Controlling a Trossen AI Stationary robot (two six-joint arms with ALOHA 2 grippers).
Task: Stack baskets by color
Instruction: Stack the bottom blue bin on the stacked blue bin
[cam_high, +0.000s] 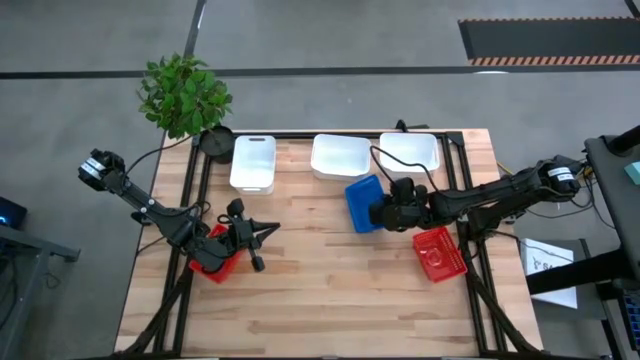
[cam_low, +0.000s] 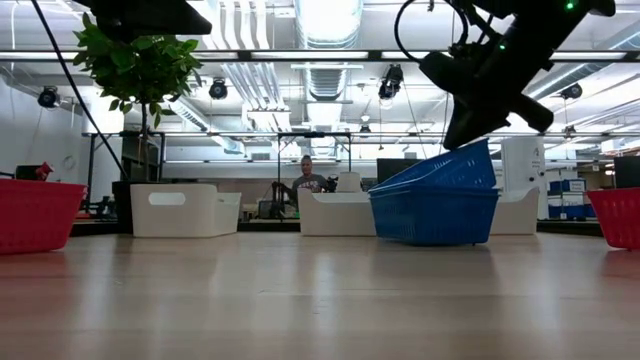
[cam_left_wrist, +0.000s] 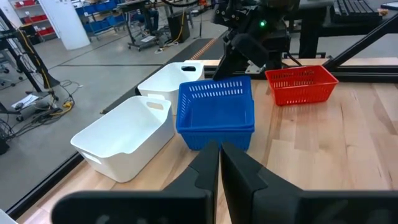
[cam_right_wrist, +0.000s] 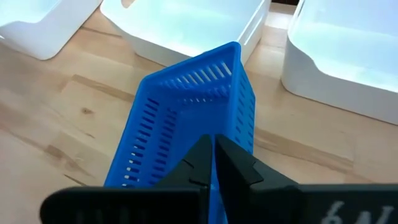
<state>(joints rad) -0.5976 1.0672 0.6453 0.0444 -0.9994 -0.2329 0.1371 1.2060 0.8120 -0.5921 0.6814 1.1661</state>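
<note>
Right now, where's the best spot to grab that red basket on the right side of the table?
Probably the red basket's long upright rim wall nearest the right gripper, coming from above: it sits open side up, apart from other baskets, and its thin wall suits a pinch.

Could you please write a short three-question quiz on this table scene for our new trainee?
1. True or false: the right end effector is shut on the rim of the blue baskets.
2. How many white baskets stand along the table's far edge? A) one B) two C) three
3. Fill in: the left end effector is shut on nothing and sits by a ___ basket.

Key
1. True. In the low view the top blue basket is tilted in the stack.
2. C: left white basket, middle white basket, right white basket.
3. Red. Another red basket lies near the right arm.
</note>
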